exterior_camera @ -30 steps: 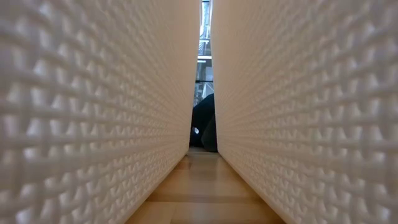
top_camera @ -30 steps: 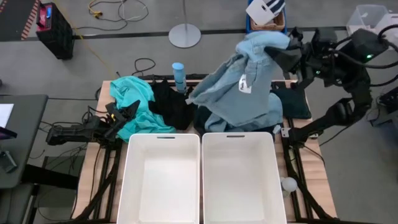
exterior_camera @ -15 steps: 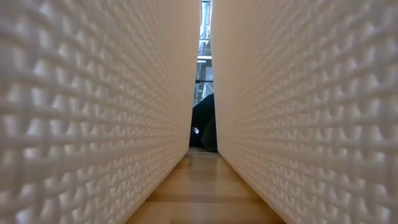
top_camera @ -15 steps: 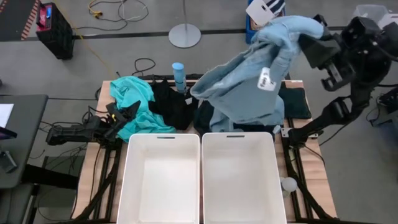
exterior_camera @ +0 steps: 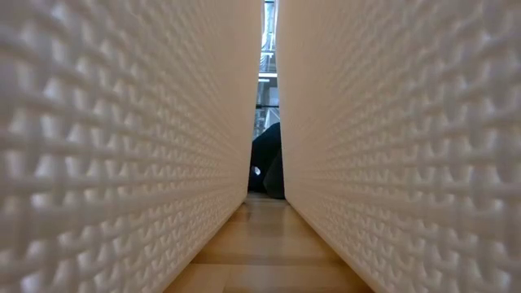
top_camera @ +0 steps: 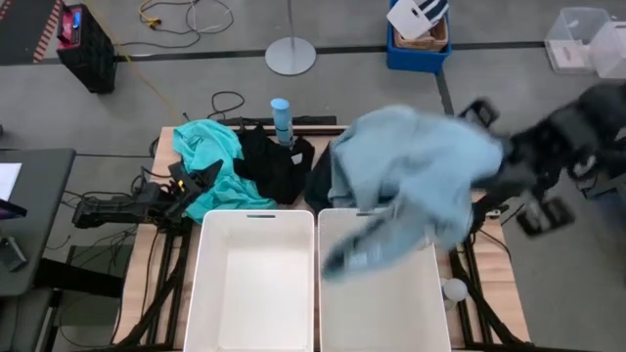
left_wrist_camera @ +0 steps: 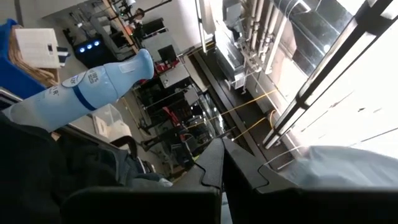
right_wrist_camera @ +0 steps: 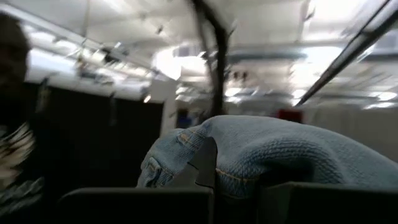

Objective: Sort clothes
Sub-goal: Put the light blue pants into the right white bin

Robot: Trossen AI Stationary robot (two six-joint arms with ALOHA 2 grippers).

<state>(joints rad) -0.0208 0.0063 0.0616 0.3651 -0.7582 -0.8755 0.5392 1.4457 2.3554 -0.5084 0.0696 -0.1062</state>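
Observation:
My right gripper (top_camera: 501, 164) is shut on the pale grey-blue denim garment (top_camera: 411, 186), which spreads, blurred, over the table's right half and the right white bin (top_camera: 438, 293). The turquoise garment (top_camera: 210, 156) and a black garment (top_camera: 272, 166) lie on the table's far left; a dark garment (exterior_camera: 269, 163) shows between the bins in the low view. My left gripper (top_camera: 205, 176) is shut beside the turquoise garment at the left edge; I cannot tell whether it touches the garment. My right gripper pinches a bunched fold of the denim garment (right_wrist_camera: 249, 155) between its two fingers (right_wrist_camera: 205, 165); a seam shows beside them. The garment trails from the gripper toward the table's left, and its lower end (top_camera: 357, 254) hangs over the right bin. How many layers, I cannot tell.
The left white bin (top_camera: 201, 279) stands beside the right one at the near edge; their walls (exterior_camera: 122, 146) fill the low view. A slim blue bottle (top_camera: 281, 117) stands at the far edge, also in the left wrist view (left_wrist_camera: 81, 90).
My right gripper has swung from the table's far side toward its right and near edge with the denim garment. The garment has come off the far pile and swept toward the near edge, its lower end now over the right bin.

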